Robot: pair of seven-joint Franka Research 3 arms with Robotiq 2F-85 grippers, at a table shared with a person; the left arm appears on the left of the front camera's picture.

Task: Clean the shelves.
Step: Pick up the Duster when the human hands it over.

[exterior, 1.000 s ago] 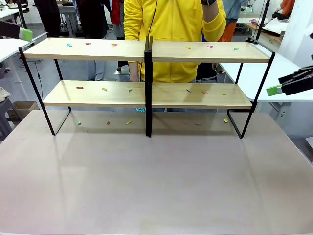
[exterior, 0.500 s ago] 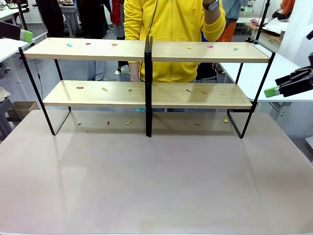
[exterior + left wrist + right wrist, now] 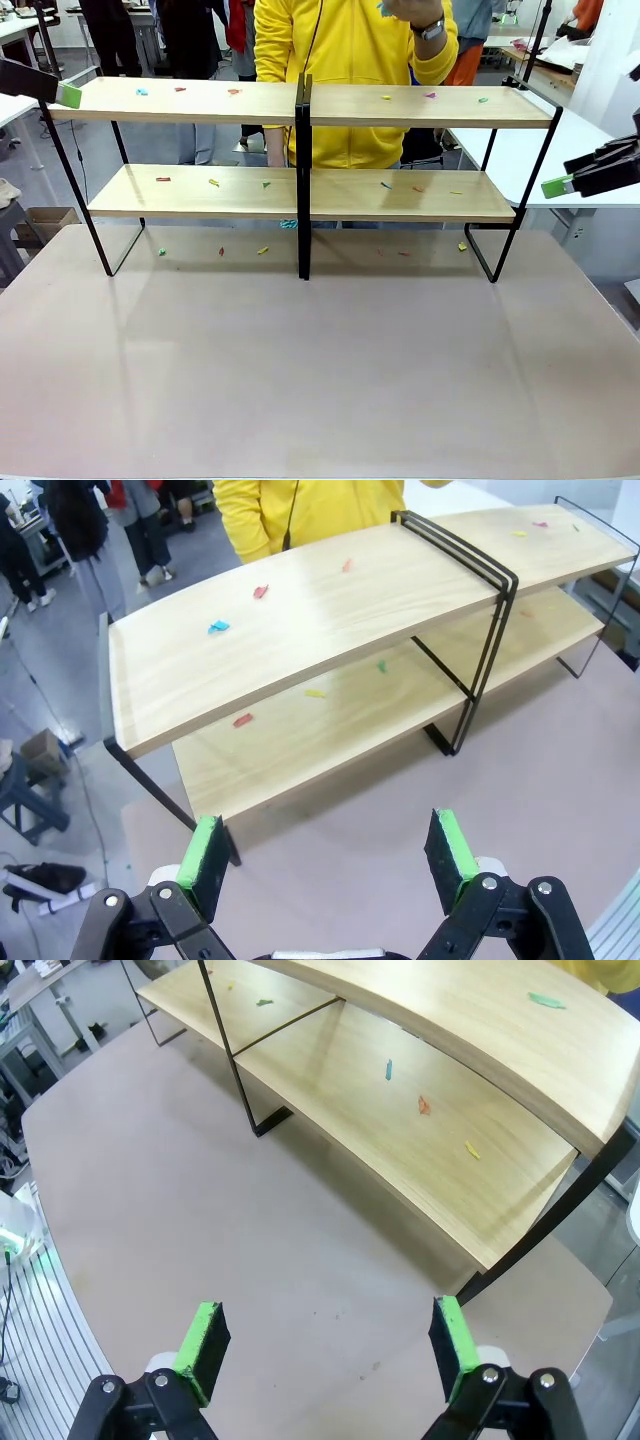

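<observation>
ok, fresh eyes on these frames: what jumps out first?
The shelves, a two-tier wooden rack across the far side of the beige tabletop, are dotted with small coloured scraps, with more on the table beneath. A person in a yellow top stands behind the centre post. The left gripper and right gripper hover open off the rack's two ends.

- The shelves (image 3: 200,100) stood upright across the far part of the beige tabletop (image 3: 320,380), a wide two-tier rack running from side to side.
- Two long light-wood boards, one above the other, sat level on a thin black metal frame. The two sections met at a black centre post (image 3: 304,180).
- Small coloured scraps (image 3: 214,183) lay scattered over both boards on either side of the post, and more lay on the tabletop beneath the rack.
</observation>
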